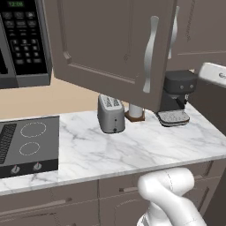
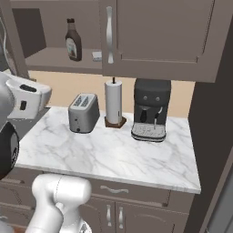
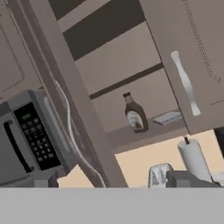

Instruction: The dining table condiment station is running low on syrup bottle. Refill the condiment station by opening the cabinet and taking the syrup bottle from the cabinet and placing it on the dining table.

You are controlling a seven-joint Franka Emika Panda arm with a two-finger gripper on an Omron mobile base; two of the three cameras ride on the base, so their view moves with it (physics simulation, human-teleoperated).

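Taupe cabinet [image 2: 59,27] door swung wide, baring bottle [image 2: 73,41] upright on shelf [image 2: 54,61]; end effector's spread impossible to tell.

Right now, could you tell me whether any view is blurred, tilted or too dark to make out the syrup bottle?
Right base view: sharp, evenly lit, bottle clear though the cabinet interior is dim. Hand view: rolled and softer, bottle still readable. Left base view: crisp, open door blocks the shelf.
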